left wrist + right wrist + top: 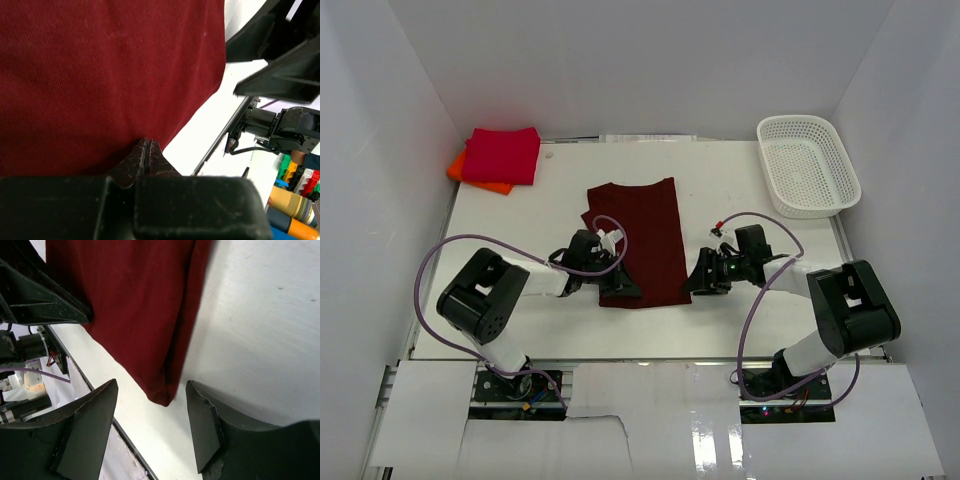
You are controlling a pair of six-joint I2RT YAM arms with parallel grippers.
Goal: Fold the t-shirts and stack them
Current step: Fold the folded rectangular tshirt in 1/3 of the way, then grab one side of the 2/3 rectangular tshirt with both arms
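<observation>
Okay, maroon shirt (pixel 640 235) lay folded mid-counter (pixel 740 310), left pincer (pixel 145 155) closed tight at its near edge. Right pincer (pixel 151 390) stood wide by its near-right corner, empty. Red shirt (pixel 503 153) sat atop orange shirt (pixel 455 167), far-left.

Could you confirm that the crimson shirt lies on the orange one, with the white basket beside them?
Not quite: the top view shows the white basket at the far right corner; the crimson shirt does lie on the orange one, far left.
</observation>
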